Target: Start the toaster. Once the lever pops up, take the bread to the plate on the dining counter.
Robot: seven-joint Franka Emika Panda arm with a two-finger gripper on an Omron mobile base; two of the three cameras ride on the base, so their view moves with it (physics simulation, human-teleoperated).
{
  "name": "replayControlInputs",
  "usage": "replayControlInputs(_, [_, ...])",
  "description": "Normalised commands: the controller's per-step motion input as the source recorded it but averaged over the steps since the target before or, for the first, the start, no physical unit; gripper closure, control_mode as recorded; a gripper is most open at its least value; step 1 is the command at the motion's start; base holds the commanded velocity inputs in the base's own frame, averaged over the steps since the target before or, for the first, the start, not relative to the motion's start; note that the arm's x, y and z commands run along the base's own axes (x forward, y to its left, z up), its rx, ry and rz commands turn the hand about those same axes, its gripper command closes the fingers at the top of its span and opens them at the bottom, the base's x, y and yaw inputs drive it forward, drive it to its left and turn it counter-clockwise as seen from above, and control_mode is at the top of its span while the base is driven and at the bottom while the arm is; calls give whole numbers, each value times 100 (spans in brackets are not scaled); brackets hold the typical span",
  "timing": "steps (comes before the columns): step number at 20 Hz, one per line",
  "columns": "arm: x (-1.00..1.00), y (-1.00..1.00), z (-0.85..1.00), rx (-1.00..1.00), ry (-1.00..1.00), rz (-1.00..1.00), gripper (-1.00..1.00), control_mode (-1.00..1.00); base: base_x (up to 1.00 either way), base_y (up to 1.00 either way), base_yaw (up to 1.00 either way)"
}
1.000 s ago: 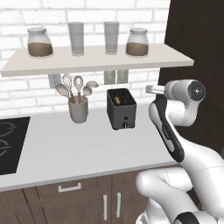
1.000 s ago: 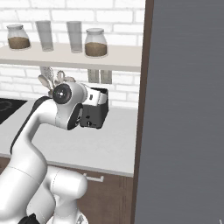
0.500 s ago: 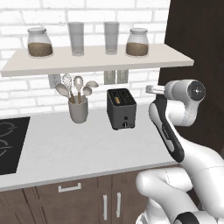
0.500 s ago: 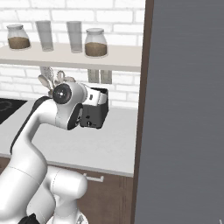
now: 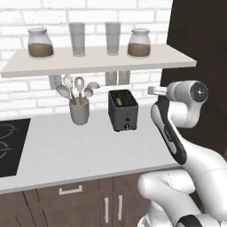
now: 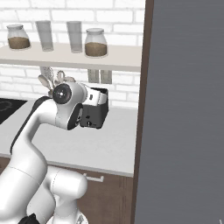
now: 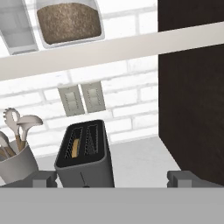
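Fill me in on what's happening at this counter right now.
A white robot arm is facing the toaster on the light counter, with its pincer open and holding nothing. The pincer hangs short of the toaster and touches nothing. The hand view shows a golden slice of bread sitting down in the toaster's left slot. A grey utensil cup stands to the toaster's left, and jars and glasses sit on the shelf above. The toaster has not been started yet, as far as I can tell.

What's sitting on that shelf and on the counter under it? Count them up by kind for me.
Jars with brown contents: 2
Empty glasses: 2
Toaster: 1
Utensil cup: 1
Total: 6
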Motion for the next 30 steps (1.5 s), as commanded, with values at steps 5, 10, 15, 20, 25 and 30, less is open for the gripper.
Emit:
replayControlInputs(5, [0,0,0,0,0,0,-100,-100,0,0,0])
replayControlInputs(10, [0,0,0,0,0,0,-100,-100,0,0,0])
replayControlInputs(15, [0,0,0,0,0,0,-100,-100,0,0,0])
replayControlInputs(20, [0,0,0,0,0,0,-100,-100,0,0,0])
replayControlInputs(25, [0,0,0,0,0,0,-100,-100,0,0,0])
replayControlInputs(30, [0,0,0,0,0,0,-100,-100,0,0,0])
